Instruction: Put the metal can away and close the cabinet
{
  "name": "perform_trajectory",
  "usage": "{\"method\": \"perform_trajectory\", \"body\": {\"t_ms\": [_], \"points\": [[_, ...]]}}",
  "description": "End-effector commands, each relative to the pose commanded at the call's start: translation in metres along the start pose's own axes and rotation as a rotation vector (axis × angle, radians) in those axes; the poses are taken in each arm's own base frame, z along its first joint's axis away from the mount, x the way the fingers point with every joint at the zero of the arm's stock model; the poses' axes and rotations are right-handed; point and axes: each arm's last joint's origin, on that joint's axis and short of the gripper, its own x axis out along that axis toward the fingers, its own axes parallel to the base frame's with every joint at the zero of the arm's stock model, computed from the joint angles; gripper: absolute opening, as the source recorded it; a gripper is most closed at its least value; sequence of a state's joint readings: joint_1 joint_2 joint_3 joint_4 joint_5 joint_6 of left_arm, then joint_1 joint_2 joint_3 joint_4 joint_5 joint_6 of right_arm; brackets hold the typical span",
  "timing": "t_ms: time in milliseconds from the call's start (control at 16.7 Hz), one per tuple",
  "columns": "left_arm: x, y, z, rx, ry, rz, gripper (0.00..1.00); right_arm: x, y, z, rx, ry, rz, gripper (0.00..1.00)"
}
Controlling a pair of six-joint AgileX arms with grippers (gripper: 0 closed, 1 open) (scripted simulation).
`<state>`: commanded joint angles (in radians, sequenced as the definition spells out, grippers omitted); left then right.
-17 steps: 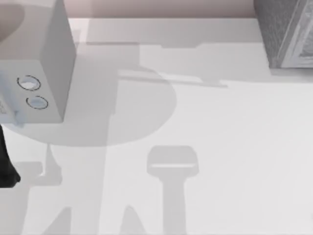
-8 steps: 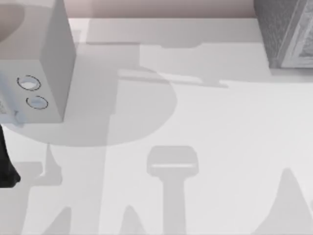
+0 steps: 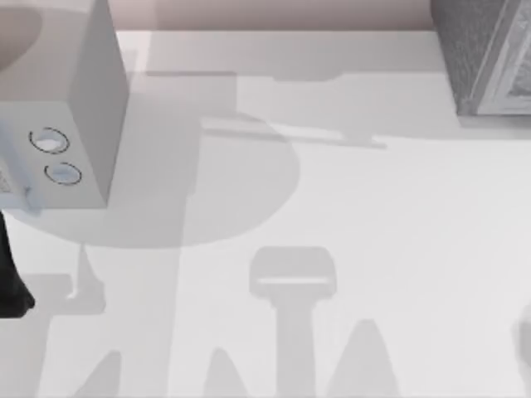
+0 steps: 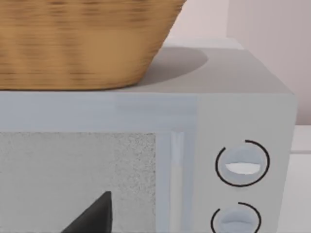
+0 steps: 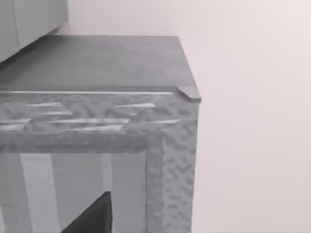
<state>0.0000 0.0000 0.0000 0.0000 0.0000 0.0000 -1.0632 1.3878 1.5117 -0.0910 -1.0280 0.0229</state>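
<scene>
The metal can is out of view. The cabinet [image 3: 481, 58], a dark grey speckled box with a paler framed front, stands at the table's back right corner. The right wrist view looks closely at its upper front corner [image 5: 170, 145] and smooth dark top [image 5: 97, 63]. I cannot tell whether its front is open or closed. One dark fingertip [image 5: 95, 218] of my right gripper pokes into that view in front of the cabinet's panel. Another dark fingertip [image 4: 95, 217], of my left gripper, points at the pale box's door. A dark part of my left arm [image 3: 10, 286] shows at the top view's left edge.
A smooth pale grey box [image 3: 83, 108] with two round rings [image 3: 55, 156] stands at the back left. A woven basket [image 4: 82, 43] sits on its top. Arm shadows lie across the white table [image 3: 373, 232], and a wall runs behind it.
A pointed shadow along the table's front edge has slid from the right toward the middle, and a new shadow has come in at the right edge. The boxes and left arm have not moved.
</scene>
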Motion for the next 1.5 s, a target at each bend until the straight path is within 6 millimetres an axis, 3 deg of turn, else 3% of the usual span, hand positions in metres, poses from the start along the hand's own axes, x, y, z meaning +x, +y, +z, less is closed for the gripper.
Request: {"method": "perform_trajectory", "body": {"t_ms": [360,840,1140,1500], "points": [[0.0,0.0,0.0,0.0,0.0,0.0,1.0,-0.017,0.039,0.054,0.019,0.009,0.019,1.0],[0.0,0.0,0.0,0.0,0.0,0.0,1.0,-0.018,0.042,0.058,0.016,0.008,0.023,1.0],[0.0,0.0,0.0,0.0,0.0,0.0,1.0,0.011,0.056,0.056,0.052,0.02,0.026,1.0],[0.0,0.0,0.0,0.0,0.0,0.0,1.0,0.053,0.119,0.064,0.03,-0.005,0.021,1.0]]}}
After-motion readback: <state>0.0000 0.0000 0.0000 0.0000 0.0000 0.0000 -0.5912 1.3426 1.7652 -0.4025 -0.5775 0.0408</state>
